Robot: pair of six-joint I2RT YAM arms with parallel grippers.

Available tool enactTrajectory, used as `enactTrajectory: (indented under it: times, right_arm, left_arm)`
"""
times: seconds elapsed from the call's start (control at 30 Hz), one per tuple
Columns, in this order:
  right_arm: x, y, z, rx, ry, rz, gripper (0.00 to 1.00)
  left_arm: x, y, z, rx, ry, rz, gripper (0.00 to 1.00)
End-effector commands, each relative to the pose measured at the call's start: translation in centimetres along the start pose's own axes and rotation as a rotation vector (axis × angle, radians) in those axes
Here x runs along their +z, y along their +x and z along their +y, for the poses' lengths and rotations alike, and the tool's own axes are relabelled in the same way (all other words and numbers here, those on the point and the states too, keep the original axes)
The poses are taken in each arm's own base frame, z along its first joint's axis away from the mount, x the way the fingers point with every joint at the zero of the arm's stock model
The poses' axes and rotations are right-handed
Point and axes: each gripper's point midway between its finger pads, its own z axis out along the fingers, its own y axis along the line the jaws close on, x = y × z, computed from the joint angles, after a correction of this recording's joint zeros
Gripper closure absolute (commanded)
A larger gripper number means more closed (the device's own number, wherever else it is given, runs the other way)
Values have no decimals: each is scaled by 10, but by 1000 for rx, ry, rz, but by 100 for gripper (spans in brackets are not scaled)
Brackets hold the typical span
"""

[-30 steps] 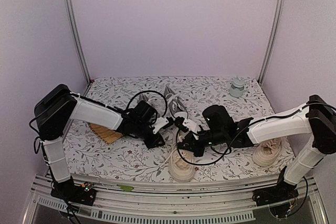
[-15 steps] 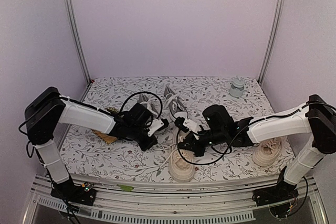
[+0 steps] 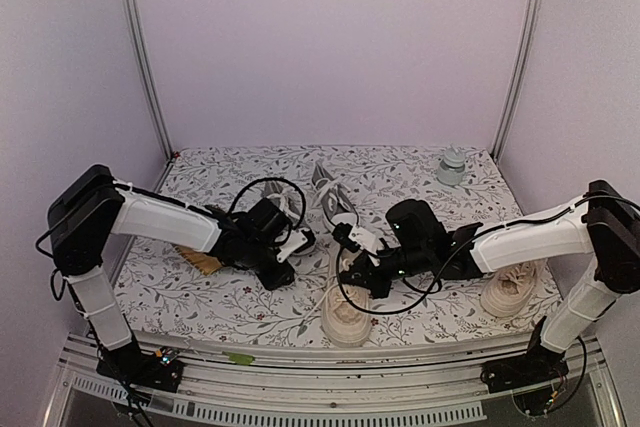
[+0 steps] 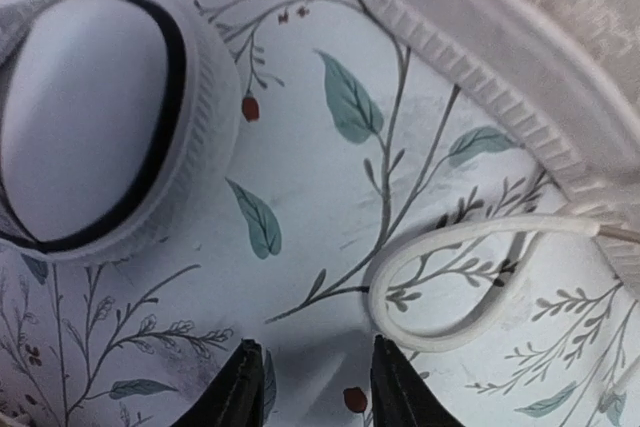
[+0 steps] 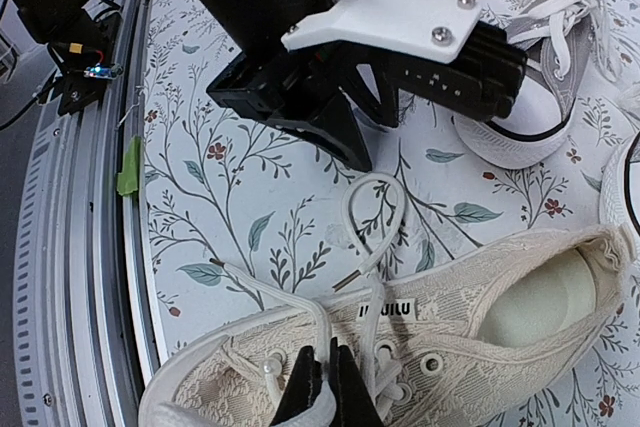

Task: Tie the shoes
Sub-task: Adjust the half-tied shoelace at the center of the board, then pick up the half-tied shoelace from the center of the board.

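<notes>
One cream shoe (image 5: 462, 319), cut off (toe end), right claw (image 5: 324, 379) closed

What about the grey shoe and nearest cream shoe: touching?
Apart: the left wrist view shows patterned cloth between the grey shoe and the cream shoe.

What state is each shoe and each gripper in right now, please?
centre cream shoe: upright, untied; a lace end lies looped on the table.
right-hand cream shoe: upright; laces too small to judge.
grey shoe: upright, laces tied in a bow.
left gripper: open, empty, above the table.
right gripper: shut at the centre cream shoe's laces.
</notes>
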Motion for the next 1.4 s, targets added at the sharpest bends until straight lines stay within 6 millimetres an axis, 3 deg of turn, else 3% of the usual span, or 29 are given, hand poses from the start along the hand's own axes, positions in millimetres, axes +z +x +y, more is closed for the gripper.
enactTrajectory:
  times: [0.0, 0.23, 0.4, 0.5, 0.57, 0.77, 0.93, 1.07, 1.2, 1.3, 1.37]
  right_arm:
    - [0, -10, 2, -14, -18, -14, 99]
    - [1, -9, 1, -13, -18, -12, 99]
    - [2, -6, 2, -10, -21, -5, 99]
    - [2, -6, 1, -10, -21, -2, 99]
    - [2, -6, 1, -12, -19, -3, 99]
    - [2, -7, 2, -12, -24, -4, 99]
    - [1, -7, 2, -11, -21, -4, 99]
    - [0, -8, 1, -12, -13, -7, 99]
    - [-2, -10, 0, -19, -7, -11, 99]
    - [-2, -11, -1, -23, -3, -12, 99]
    - [-2, -12, -2, -22, -3, -16, 99]
  left_arm:
    - [7, 14, -4, 3, 14, 100, 61]
    - [5, -10, -12, -1, 69, 45, 62]
    - [-16, -38, -7, 1, 45, -50, 61]
    - [-27, -53, -17, 23, 92, -106, 53]
    - [-22, -49, -20, 35, 96, -87, 49]
    - [12, -6, -22, 35, 94, 116, 49]
    - [25, 7, -24, 61, 70, 192, 52]
    - [34, 32, -25, 71, 65, 299, 65]
    - [31, 45, -28, 75, 86, 334, 100]
    - [28, 40, -28, 74, 79, 308, 100]
    - [17, 12, -18, 60, 21, 199, 100]
